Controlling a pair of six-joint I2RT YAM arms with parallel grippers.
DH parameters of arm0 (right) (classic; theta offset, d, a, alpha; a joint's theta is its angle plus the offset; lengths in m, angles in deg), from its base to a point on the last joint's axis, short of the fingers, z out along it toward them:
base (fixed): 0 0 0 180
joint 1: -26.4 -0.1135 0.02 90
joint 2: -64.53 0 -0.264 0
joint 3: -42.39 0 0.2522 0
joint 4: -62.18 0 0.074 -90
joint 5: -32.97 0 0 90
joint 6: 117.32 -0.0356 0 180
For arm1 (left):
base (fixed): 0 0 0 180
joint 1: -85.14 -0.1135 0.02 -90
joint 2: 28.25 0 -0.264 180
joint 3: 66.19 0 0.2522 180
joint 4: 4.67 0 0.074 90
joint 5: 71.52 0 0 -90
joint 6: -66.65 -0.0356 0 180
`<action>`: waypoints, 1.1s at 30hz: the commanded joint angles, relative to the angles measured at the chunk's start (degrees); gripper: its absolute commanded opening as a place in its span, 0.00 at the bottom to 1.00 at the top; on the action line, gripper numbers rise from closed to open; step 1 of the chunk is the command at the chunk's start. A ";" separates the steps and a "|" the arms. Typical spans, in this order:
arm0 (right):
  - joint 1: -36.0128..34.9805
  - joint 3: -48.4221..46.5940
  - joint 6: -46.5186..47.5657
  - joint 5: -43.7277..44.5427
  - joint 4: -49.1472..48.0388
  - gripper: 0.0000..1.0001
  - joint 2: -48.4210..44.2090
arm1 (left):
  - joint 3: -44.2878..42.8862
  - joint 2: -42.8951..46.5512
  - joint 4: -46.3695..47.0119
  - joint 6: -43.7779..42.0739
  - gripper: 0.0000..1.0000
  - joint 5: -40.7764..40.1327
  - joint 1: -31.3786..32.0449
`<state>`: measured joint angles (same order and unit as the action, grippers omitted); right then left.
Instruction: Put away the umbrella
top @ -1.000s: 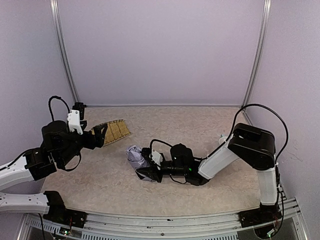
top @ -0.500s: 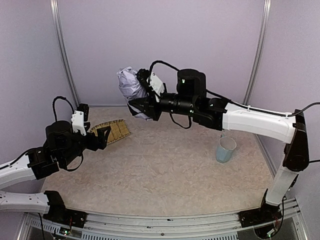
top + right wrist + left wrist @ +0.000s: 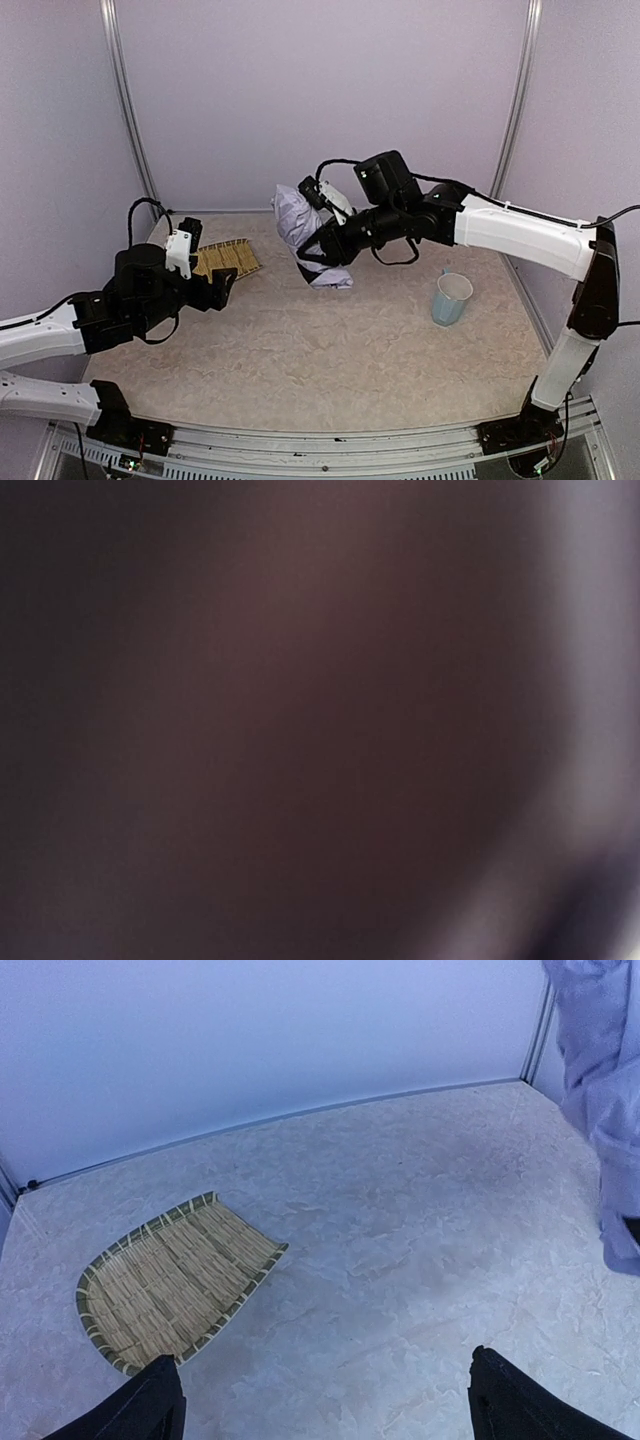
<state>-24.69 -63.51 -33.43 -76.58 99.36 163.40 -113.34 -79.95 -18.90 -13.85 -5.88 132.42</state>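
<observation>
- The umbrella, a crinkly pale bundle with black showing underneath, hangs in the air over the far middle of the surface, clear of it. Nothing else props it, so the right hand is pinching it, though fabric hides the jaws themselves.
- The right wrist view is only a dark blur, probably cloth against the lens, which would fit a grip deep in the bundle.
- The left hand is raised at the left, its fingers spread wide and holding nothing. It is well apart from the bundle.
- The straw tray lies flat at the far left, just beyond the left hand. The light blue cup stands upright at the right, well apart from the umbrella.
- The surface is a pale, mottled beige. Plain lilac walls close it on three sides, with metal posts at the far corners and a rail along the near edge.
</observation>
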 commanded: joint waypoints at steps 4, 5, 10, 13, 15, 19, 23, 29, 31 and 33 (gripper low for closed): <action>0.12 -0.21 -9.52 15.51 4.77 0.07 7.26 | -1.68 -4.24 1.16 2.12 0.95 3.92 0.18; 0.14 -1.61 -8.87 21.14 8.02 0.07 8.97 | -1.60 -4.59 1.02 2.19 0.95 4.02 0.30; 0.13 -8.86 -7.30 42.11 22.98 0.10 18.70 | -0.85 -4.99 0.67 1.80 0.95 3.42 0.87; 0.17 -13.30 -8.24 49.60 31.14 0.11 24.03 | -0.80 -4.88 0.48 1.25 0.95 2.96 0.88; 0.12 -15.95 -8.70 51.05 35.28 0.12 27.22 | -0.72 -4.74 0.47 0.95 0.95 2.76 0.89; 0.11 -20.42 -9.28 49.43 40.27 0.28 33.06 | -0.72 -4.55 0.26 0.62 0.95 2.48 0.96; -0.93 -23.75 -8.46 45.54 42.23 0.76 36.20 | -0.64 -4.43 0.04 0.57 0.96 2.29 0.96; -4.22 -26.10 -4.08 32.89 38.00 1.00 30.24 | -0.97 -4.79 -0.32 0.28 0.96 2.21 1.05; -4.42 -23.92 -1.76 22.06 33.10 1.00 24.97 | -1.21 -4.94 -0.39 0.17 0.96 2.29 1.05; -4.16 -21.17 -0.14 15.75 28.71 1.00 19.15 | -1.45 -4.99 -0.46 0.09 0.96 2.30 1.05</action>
<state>-28.10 -86.74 -38.07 -43.14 136.74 195.73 -113.36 -84.98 -18.97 -13.13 -2.97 133.15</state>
